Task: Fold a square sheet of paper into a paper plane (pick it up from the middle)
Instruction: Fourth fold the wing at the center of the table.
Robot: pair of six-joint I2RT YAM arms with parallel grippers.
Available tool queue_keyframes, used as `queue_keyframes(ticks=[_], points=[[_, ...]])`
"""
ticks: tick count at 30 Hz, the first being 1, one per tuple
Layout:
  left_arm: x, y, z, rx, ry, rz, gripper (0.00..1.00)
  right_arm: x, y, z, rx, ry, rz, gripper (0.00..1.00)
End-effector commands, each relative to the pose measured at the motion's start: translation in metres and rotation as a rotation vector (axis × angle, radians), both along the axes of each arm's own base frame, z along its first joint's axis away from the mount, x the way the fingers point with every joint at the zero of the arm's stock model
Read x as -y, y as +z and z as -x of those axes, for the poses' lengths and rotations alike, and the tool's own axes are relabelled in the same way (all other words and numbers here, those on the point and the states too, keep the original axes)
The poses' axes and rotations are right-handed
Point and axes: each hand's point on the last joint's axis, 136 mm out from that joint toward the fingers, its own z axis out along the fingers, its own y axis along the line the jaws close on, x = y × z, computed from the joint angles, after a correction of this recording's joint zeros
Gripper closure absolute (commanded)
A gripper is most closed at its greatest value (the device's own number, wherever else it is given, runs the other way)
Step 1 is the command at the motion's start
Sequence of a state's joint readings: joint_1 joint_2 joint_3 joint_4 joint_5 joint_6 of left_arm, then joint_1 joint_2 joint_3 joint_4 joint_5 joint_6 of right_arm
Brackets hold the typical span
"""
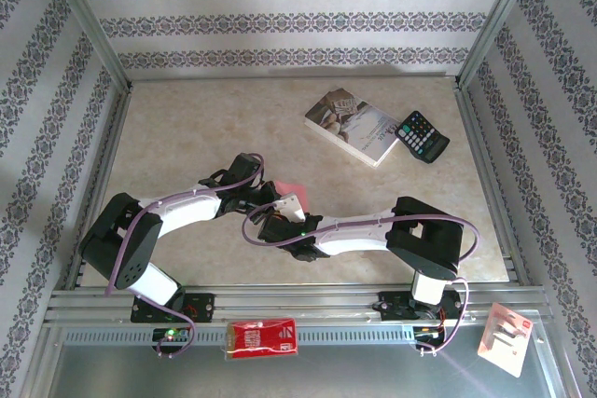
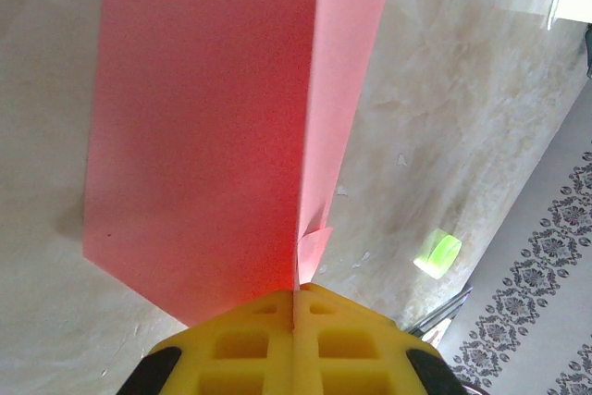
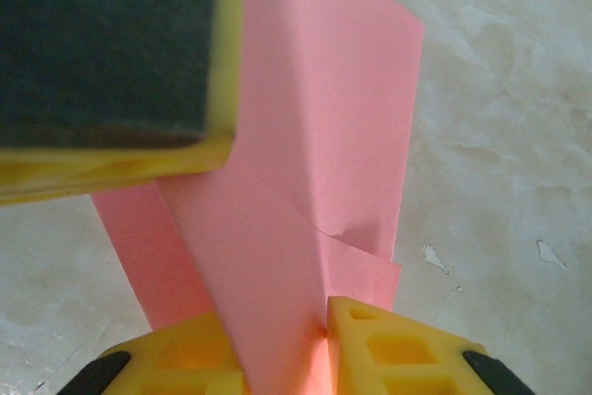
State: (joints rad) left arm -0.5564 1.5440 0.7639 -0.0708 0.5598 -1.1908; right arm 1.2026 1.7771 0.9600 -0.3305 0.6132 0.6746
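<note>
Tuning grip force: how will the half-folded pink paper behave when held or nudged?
Probably light and floppy: the pink paper is a thin sheet. Its fold juts straight from the shut left gripper, so creases likely stiffen it. It is likely easy to mar: a small wrinkle shows near the right gripper.

Paper (image 1: pixel 289 184) mostly hidden overhead; top edge cropped, left wrist view.
</note>
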Motion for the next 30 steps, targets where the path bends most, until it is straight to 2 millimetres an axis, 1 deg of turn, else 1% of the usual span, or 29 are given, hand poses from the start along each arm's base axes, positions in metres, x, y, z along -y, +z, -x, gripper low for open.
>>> queue_keyframes(ticks=[1, 6, 12, 18, 23, 27, 30], points=[[0.005, -0.007, 0.007, -0.03, -0.006, -0.01, 1.0, -0.013, 0.021, -0.006, 0.064, 0.011, -0.067, 0.76], [0.005, -0.007, 0.007, -0.03, -0.008, -0.011, 1.0, -0.013, 0.021, -0.005, 0.063, 0.013, -0.074, 0.8], [0.004, -0.007, 0.007, -0.031, -0.007, -0.012, 1.0, -0.01, 0.017, -0.002, 0.058, 0.011, -0.069, 0.85], [0.004, -0.006, 0.007, -0.027, -0.005, -0.014, 1.0, -0.004, 0.008, -0.002, 0.046, -0.009, -0.042, 0.85], [0.003, -0.005, 0.007, -0.027, -0.003, -0.014, 1.0, 0.0, 0.005, -0.002, 0.04, -0.02, -0.038, 0.89], [0.005, -0.004, 0.006, -0.023, -0.004, -0.011, 1.0, 0.004, 0.004, -0.003, 0.04, -0.03, -0.037, 0.94], [0.006, 0.0, 0.004, -0.011, -0.005, -0.006, 1.0, 0.007, 0.004, -0.004, 0.036, -0.028, -0.068, 0.99]])
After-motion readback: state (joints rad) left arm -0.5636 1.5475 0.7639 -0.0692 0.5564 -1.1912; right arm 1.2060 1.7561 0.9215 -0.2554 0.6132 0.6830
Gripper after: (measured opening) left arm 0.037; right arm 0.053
